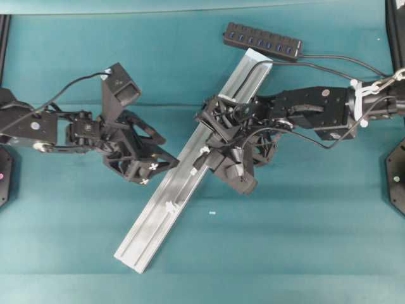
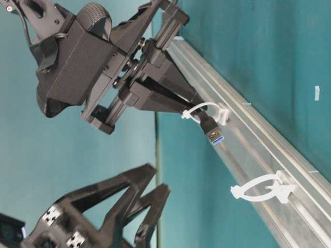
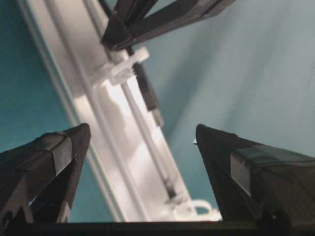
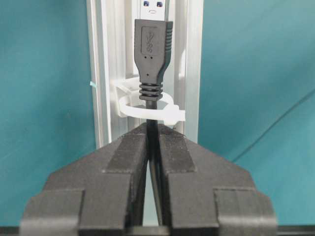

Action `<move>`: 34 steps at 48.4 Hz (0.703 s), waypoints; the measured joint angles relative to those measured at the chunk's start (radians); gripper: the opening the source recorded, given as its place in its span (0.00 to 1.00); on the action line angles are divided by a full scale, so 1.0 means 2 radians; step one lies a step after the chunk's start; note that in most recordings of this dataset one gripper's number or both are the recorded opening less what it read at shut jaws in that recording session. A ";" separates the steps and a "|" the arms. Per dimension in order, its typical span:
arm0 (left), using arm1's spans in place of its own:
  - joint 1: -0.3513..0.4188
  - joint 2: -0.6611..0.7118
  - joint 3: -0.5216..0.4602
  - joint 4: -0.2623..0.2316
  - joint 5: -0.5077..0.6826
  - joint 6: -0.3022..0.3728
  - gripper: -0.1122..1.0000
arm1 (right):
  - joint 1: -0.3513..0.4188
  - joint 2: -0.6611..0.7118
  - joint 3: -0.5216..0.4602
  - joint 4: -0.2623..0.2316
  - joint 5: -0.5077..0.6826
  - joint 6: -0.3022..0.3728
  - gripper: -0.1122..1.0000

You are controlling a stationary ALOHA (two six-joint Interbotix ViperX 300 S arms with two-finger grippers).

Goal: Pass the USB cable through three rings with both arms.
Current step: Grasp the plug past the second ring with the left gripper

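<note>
USB cable (image 4: 153,54) had cleared the middle ring (image 4: 147,109), pinched by the closed right gripper (image 4: 153,142); the six-o'clock ring (image 2: 261,188) remained, left gripper (image 3: 140,142) wide, empty.

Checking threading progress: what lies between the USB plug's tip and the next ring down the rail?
In the table-level view, only bare rail separates the USB plug from the next ring.
</note>
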 measured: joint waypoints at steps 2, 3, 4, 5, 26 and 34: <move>0.000 0.006 -0.002 0.000 -0.008 0.000 0.94 | 0.000 0.000 0.000 0.000 0.000 0.000 0.17; 0.000 0.010 -0.002 0.000 -0.012 0.000 0.94 | 0.000 0.000 0.000 0.000 -0.001 0.000 0.17; 0.000 0.014 -0.004 0.000 -0.017 0.001 0.94 | 0.000 0.000 0.000 0.000 -0.001 0.000 0.17; 0.000 0.018 -0.005 0.000 -0.021 0.000 0.94 | 0.000 0.000 0.000 0.000 -0.001 0.000 0.17; -0.005 0.098 -0.050 0.000 -0.042 -0.012 0.93 | -0.002 0.000 0.000 0.000 0.000 -0.001 0.17; -0.018 0.108 -0.059 0.000 -0.044 -0.025 0.92 | -0.004 0.000 0.000 0.000 -0.001 0.000 0.17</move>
